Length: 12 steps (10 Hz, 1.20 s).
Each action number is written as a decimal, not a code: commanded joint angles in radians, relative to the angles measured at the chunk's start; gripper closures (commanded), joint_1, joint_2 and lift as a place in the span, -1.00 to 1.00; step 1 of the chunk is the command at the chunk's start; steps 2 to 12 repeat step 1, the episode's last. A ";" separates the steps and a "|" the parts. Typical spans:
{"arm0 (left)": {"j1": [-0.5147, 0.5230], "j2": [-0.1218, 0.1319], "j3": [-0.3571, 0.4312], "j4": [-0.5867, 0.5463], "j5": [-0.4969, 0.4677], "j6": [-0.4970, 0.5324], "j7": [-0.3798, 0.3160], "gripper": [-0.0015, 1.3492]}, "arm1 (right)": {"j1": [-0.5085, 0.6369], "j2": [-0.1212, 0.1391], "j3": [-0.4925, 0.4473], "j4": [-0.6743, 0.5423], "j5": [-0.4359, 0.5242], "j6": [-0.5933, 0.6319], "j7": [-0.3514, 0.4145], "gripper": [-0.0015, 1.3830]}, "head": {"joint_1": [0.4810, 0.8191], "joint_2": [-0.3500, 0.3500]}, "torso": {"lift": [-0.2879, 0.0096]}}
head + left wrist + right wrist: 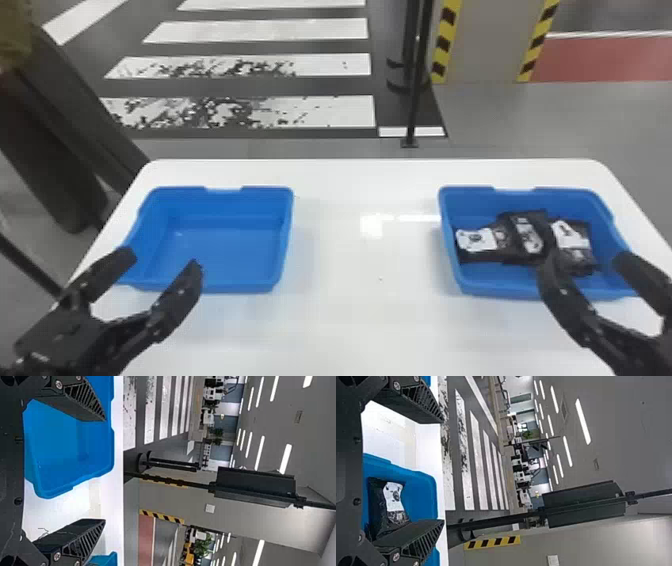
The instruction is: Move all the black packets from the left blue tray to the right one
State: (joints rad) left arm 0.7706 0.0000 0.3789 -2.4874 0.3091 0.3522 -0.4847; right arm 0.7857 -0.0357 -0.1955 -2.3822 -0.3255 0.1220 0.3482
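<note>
Holding fingers apart on left gripper (161, 260) near left tray (225, 245), and on right gripper (586, 259) near packets (477, 241) in right tray (500, 290).

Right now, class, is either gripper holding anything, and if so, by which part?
Nothing is held: left gripper and right gripper are open; the packets lie in the right tray.

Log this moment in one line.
left blue tray: no packets visible | black packets: in right blue tray | left gripper: open | right gripper: open
</note>
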 commanded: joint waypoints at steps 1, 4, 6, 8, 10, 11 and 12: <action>0.000 -0.003 0.000 0.000 0.000 -0.001 0.000 -0.81 | 0.000 -0.001 0.000 0.000 -0.002 0.001 0.000 -0.81 | 0.27 0.18 | -0.01; 0.000 -0.003 0.000 0.000 0.000 -0.001 0.000 -0.81 | 0.000 -0.001 0.000 0.000 -0.002 0.001 0.000 -0.81 | 0.27 0.18 | -0.01; 0.000 -0.003 0.000 0.000 0.000 -0.001 0.000 -0.81 | 0.000 -0.001 0.000 0.000 -0.002 0.001 0.000 -0.81 | 0.27 0.18 | -0.01; 0.000 -0.003 0.000 0.000 0.000 -0.001 0.000 -0.81 | 0.000 -0.001 0.000 0.000 -0.002 0.001 0.000 -0.81 | 0.27 0.18 | -0.01; 0.000 -0.003 0.000 0.000 0.000 -0.001 0.000 -0.81 | 0.000 -0.001 0.000 0.000 -0.002 0.001 0.000 -0.81 | 0.27 0.18 | -0.01; 0.000 -0.003 0.000 0.000 0.000 -0.001 0.000 -0.81 | 0.000 -0.001 0.000 0.000 -0.002 0.001 0.000 -0.81 | 0.27 0.18 | -0.01; 0.000 -0.003 0.000 0.000 0.000 -0.001 0.000 -0.81 | 0.000 -0.001 0.000 0.000 -0.002 0.001 0.000 -0.81 | 0.27 0.18 | -0.01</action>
